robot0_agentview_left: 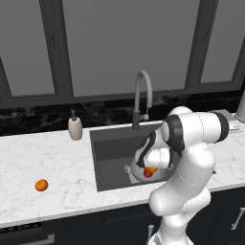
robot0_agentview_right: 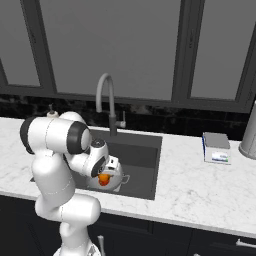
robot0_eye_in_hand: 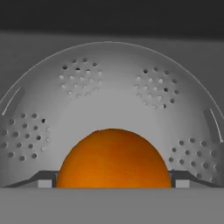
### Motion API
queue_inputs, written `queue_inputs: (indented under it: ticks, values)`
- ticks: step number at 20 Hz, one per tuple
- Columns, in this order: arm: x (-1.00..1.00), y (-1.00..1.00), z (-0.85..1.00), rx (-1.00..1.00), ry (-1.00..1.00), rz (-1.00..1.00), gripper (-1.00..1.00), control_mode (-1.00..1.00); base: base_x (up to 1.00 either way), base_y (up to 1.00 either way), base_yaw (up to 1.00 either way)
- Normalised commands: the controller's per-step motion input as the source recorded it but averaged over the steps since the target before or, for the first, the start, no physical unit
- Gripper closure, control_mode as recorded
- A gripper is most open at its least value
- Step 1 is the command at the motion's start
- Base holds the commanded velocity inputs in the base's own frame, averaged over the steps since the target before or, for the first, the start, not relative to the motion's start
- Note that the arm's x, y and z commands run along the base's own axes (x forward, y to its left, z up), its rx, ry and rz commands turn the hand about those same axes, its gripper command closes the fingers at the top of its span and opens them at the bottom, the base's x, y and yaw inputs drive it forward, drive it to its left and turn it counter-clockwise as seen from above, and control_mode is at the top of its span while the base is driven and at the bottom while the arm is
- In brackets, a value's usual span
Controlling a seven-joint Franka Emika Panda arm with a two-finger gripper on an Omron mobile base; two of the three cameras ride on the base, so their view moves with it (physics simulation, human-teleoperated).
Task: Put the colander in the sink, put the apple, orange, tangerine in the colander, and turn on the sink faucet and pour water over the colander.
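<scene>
The silver colander (robot0_agentview_left: 132,171) (robot0_agentview_right: 118,178) (robot0_eye_in_hand: 113,74) sits in the dark sink (robot0_agentview_left: 112,153) (robot0_agentview_right: 142,155), below the gooseneck faucet (robot0_agentview_left: 142,91) (robot0_agentview_right: 105,90). My gripper (robot0_agentview_left: 152,165) (robot0_agentview_right: 104,175) (robot0_eye_in_hand: 113,183) reaches down into the colander and is shut on the orange (robot0_eye_in_hand: 113,157) (robot0_agentview_left: 152,170) (robot0_agentview_right: 104,178), which fills the gap between both fingertips. A bit of the red apple (robot0_agentview_left: 147,174) shows just under the orange inside the colander. The tangerine (robot0_agentview_left: 41,185) lies on the marble counter, far left of the sink.
A cream soap bottle (robot0_agentview_left: 75,128) stands at the sink's back left corner. On the counter right of the sink lie a flat grey box (robot0_agentview_right: 216,147) and a tall grey cylinder (robot0_agentview_right: 248,132). Dark windows run behind the counter.
</scene>
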Motion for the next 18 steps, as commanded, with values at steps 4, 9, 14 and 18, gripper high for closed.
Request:
queue_inputs:
  ticks: [4,9,14,18]
  values:
    - [0.0,0.0,0.0,0.0,0.0,0.0,-1.0,-1.0,0.0,0.0,0.0]
    - [0.0,0.0,0.0,0.0,-0.02,0.0,-1.0,-1.0,0.0,0.0,0.0]
    - [-0.01,-0.01,0.15,0.0,0.0,0.0,-1.0,-1.0,0.0,0.0,0.0]
    - [-0.01,-0.06,0.33,0.0,0.0,-0.01,-1.0,-1.0,0.0,0.0,0.0]
